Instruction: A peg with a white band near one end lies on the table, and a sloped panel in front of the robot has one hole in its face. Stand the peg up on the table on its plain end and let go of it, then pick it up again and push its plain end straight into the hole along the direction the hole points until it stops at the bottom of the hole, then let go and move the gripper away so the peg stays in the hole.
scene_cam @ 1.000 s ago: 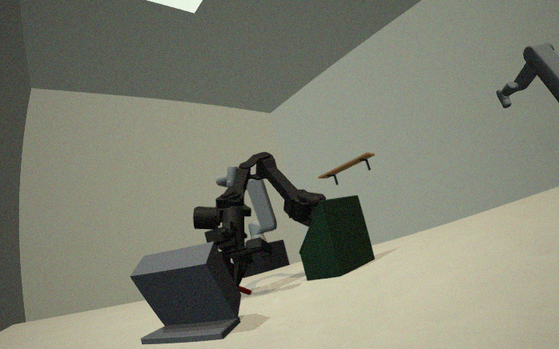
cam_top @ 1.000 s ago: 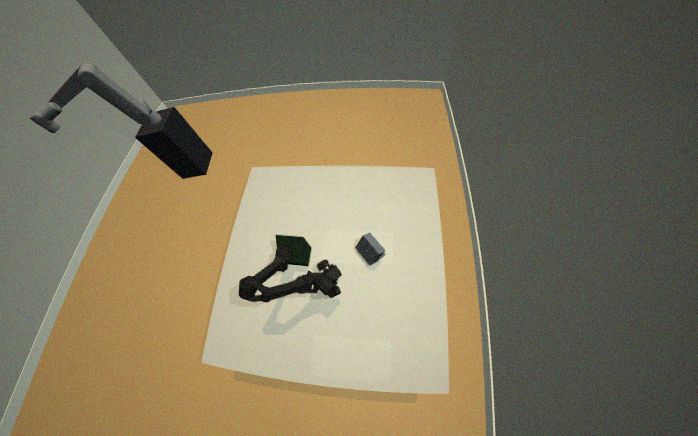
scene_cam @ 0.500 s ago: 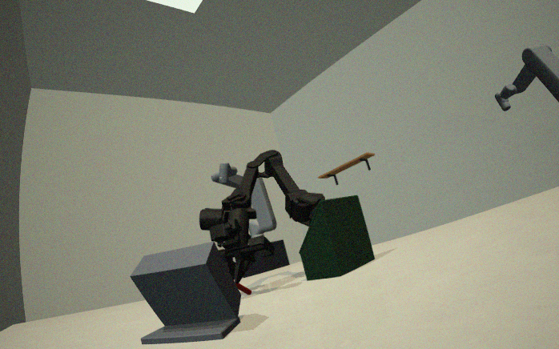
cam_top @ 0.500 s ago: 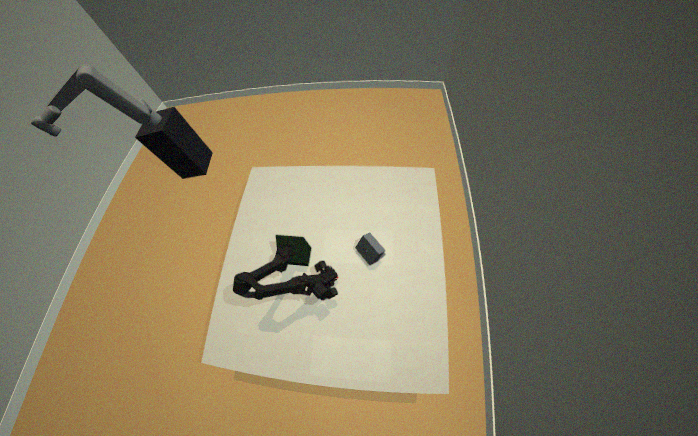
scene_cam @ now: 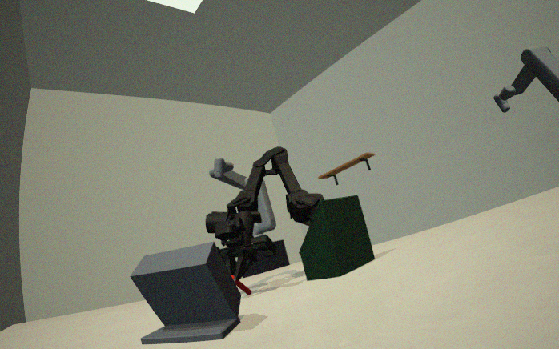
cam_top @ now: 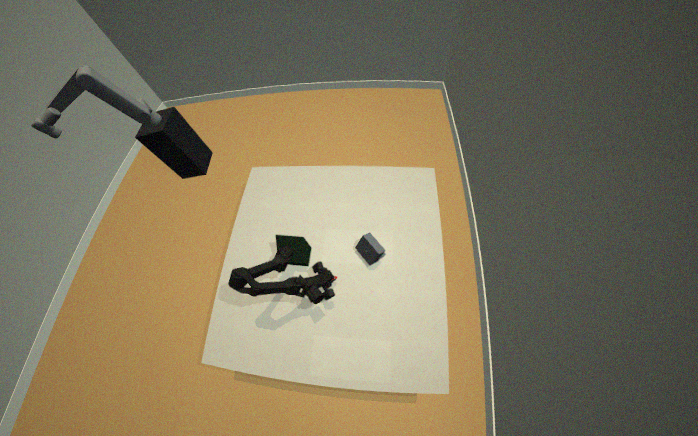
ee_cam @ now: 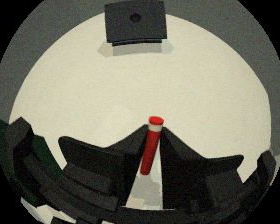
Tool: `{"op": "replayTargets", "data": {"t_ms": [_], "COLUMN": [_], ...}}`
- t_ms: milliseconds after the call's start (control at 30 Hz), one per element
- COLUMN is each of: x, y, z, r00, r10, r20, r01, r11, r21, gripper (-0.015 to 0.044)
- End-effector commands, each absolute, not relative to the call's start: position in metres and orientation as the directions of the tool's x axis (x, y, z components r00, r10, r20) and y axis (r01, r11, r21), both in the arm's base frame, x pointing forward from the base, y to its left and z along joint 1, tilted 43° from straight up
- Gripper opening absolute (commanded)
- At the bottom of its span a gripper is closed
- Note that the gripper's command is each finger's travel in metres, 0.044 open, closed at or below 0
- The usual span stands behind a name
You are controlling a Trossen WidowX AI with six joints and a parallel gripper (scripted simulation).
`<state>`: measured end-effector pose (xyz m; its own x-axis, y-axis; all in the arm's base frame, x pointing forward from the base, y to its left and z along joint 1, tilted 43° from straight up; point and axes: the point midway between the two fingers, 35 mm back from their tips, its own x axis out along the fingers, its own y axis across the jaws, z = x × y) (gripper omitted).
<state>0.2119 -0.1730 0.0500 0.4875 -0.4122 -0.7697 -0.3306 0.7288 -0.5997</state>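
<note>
Red cylindrical peg with a white band near one end [cam_top: 335, 277] [scene_cam: 243, 286] [ee_cam: 150, 147]: you are holding it pinched near its banded end between the fingertips of the black parallel-jaw gripper [cam_top: 330, 282] [scene_cam: 237, 276] [ee_cam: 153, 129]. Its plain end is pointing obliquely down, and the peg is leaning rather than standing. Contact with the white tabletop [cam_top: 395, 335] [scene_cam: 403, 303] [ee_cam: 91, 80]: you cannot confirm it.

Progress: you are apparently working on the first stage, bringing the peg upright. Standing it, releasing it, regrasping it, inserting it and withdrawing are, in my judgement, all remaining. The hole [ee_cam: 135, 18] is showing unfilled in the dark grey sloped panel [cam_top: 369, 250] [scene_cam: 191, 290] [ee_cam: 121, 27].

Surroundings: the panel is sitting apart from the peg, across bare tabletop in the wrist view, so nothing is visibly blocking you there. The dark green faceted block [cam_top: 297, 250] [scene_cam: 338, 238] [ee_cam: 41, 155] is standing beside the arm's base, away from the path. A grey background arm [cam_top: 116, 97] [scene_cam: 552, 80] is staying no concern of yours. The panel's protruding foot [scene_cam: 191, 331] is warranting clearance later.
</note>
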Motion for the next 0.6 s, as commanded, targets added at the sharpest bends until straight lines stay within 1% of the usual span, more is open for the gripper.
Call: {"op": "replayTargets", "data": {"t_ms": [0,567], "x": [0.209,0.199], "y": [-0.172,-0.172], "z": [0.053,0.059], "r00": [0.523,0.632], "r10": [-0.394,-0.306], "r20": [-0.756,-0.712], "r01": [-0.332,-0.334], "r11": [0.723,0.722], "r21": [-0.606,-0.607], "gripper": [0.0051,0.0051]}}
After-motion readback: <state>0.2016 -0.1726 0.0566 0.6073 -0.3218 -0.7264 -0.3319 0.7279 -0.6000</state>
